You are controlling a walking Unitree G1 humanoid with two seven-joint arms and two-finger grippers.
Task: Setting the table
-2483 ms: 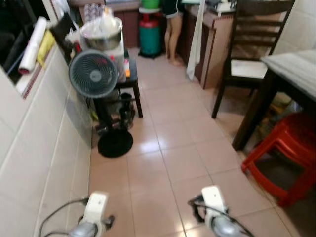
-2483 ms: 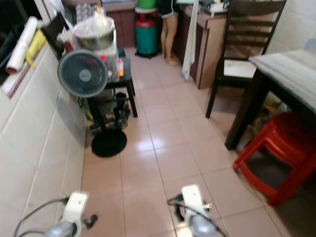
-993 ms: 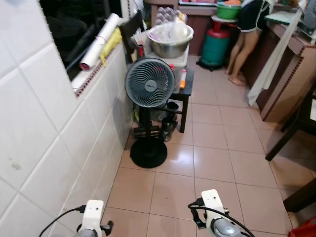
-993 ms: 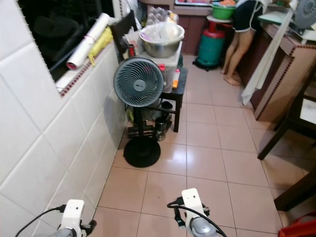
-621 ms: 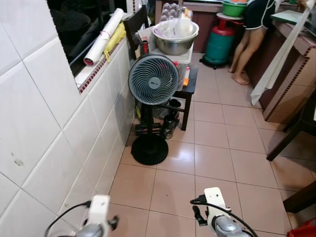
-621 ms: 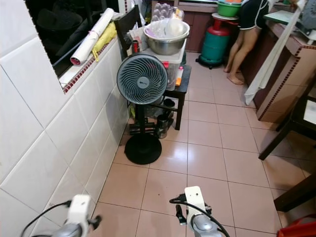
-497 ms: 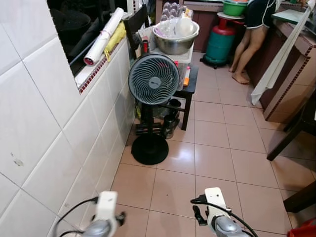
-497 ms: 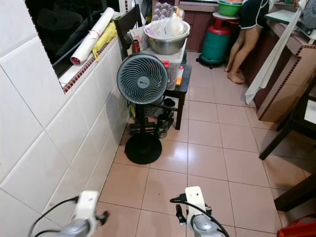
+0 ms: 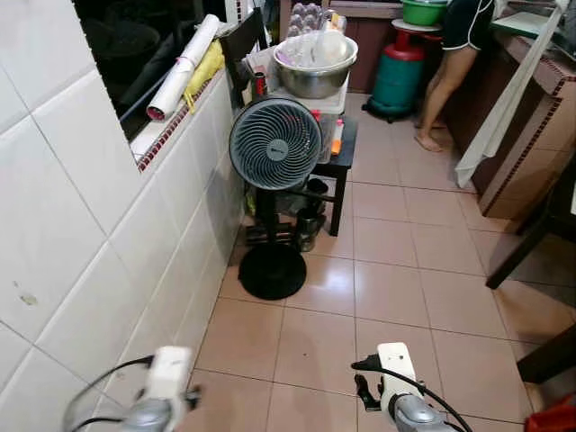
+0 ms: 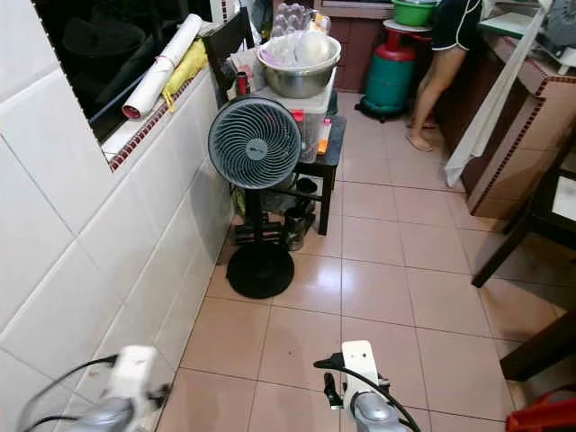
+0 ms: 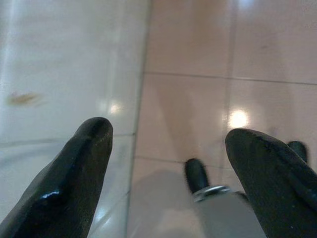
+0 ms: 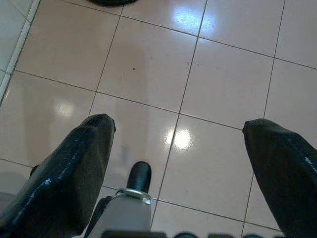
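Both arms hang low over the pink tiled floor (image 9: 396, 297), nothing held: left gripper (image 11: 166, 163) fingers spread wide and empty, beside the white tiled wall (image 9: 81, 270); right gripper (image 12: 178, 163) likewise wide open, empty, only floor tiles between its fingers. No plates or cutlery can be made out near the grippers. Likely source of tableware, a judgement only: the large steel bowl (image 9: 315, 65) with pale items inside, on top of the clutter on the small black side table (image 9: 342, 162) against the wall's far end, straight ahead, just behind the round grey pedestal fan (image 9: 275, 144). Well apart from both grippers; left arm sits on the wall side, right arm nearer in line. A person's legs (image 9: 438, 99) stand by the green gas cylinder (image 9: 396, 76) further back. A dark wooden leg (image 9: 522, 252), of table or chair, shows at the right edge. Needs walking forward before any reach.
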